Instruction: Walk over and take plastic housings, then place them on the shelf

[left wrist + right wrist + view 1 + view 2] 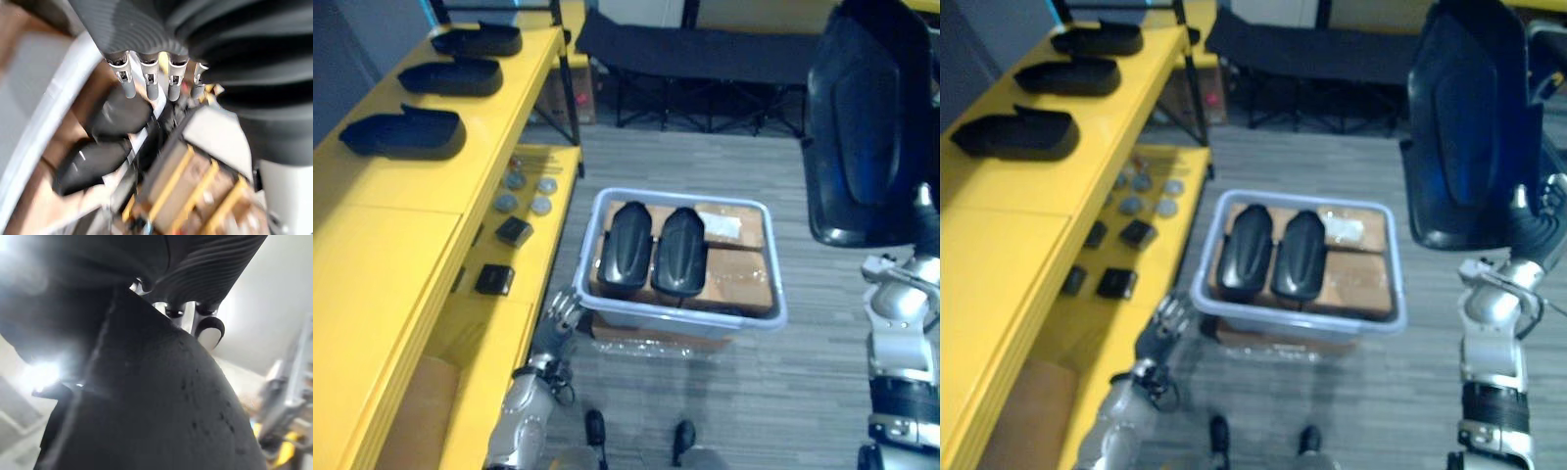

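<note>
**Figure.** We are looking down on both hands at once. The right hand point(1536, 227) is gripping the raised housing point(1459, 127), a large black shell standing upright above that hand, with its fingers point(210, 329) curling over the shell's edge. The left hand point(563, 313) is hanging low and holding nothing, its fingers point(150, 84) lying straight and loosely spread. Just beyond its fingertips sits the near corner of the grey bin point(677, 314); we cannot tell whether the two are touching. Inside the bin, the nearer housing point(626, 245) and the farther housing point(678, 251) (counted outward from the left hand) are lying side by side on cardboard boxes point(739, 279). On the left hand's outer side the yellow shelf point(489, 147) is running forward. Its top is carrying three more shells in a row: the nearest shelved housing point(406, 133), the middle shelved housing point(452, 76) and the farthest shelved housing point(478, 40). All three are lying well apart from both hands. Small dark parts point(514, 231) are lying on a lower tier, ahead of the left hand.
</note>
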